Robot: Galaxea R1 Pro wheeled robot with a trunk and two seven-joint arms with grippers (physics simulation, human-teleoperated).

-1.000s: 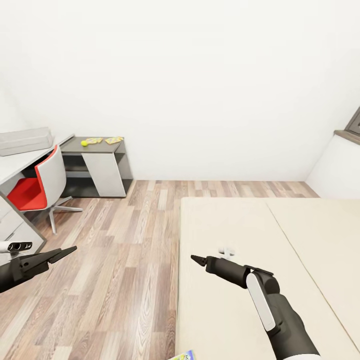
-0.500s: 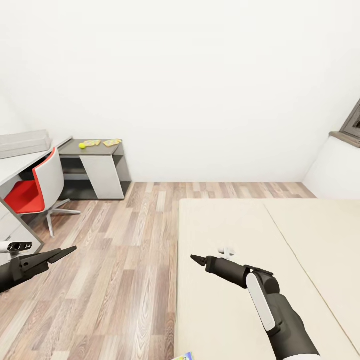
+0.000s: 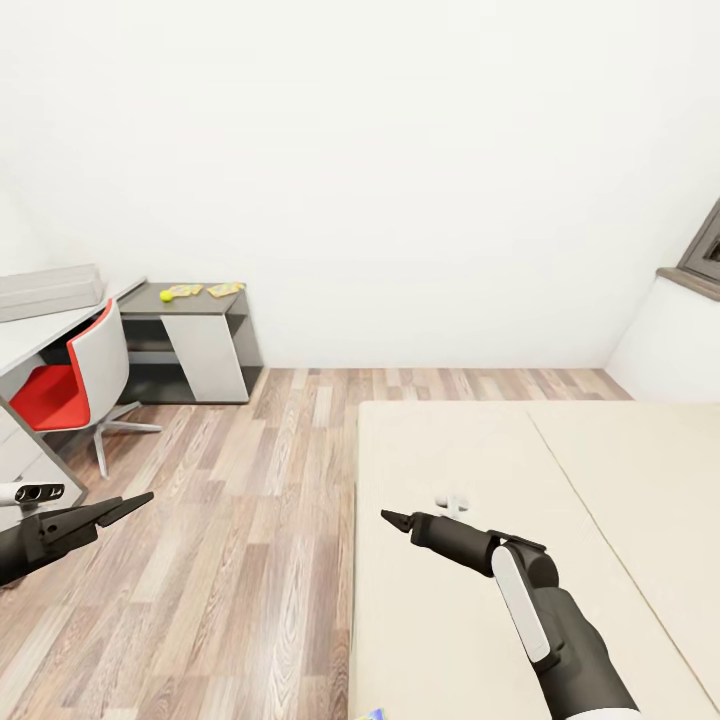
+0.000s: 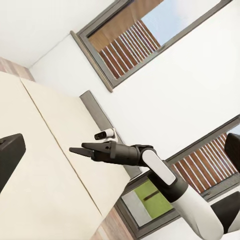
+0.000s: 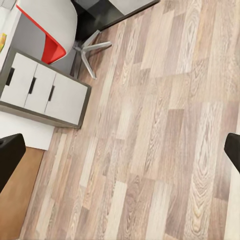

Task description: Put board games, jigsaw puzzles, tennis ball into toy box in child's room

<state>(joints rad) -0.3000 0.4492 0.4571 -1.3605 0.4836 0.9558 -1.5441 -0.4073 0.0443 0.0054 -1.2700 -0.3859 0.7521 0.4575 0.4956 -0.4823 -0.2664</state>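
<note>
While both arms hang idle, left gripper (image 3: 128, 505) and right gripper (image 3: 398, 519) wide open and empty, we see the ball (image 3: 166, 296) near the table's (image 3: 150, 301) front edge: light, springy, apt to roll; we would pinch across its middle.

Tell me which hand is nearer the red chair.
Left. The left hand hangs over the floor just in front of the red chair; the right hand is across the room, above the bed.

One tennis ball (image 3: 166, 296), seemingly two jigsaw puzzles (image 3: 205, 290), one red chair (image 3: 70, 380), two end effectors (image 3: 397, 519).
</note>
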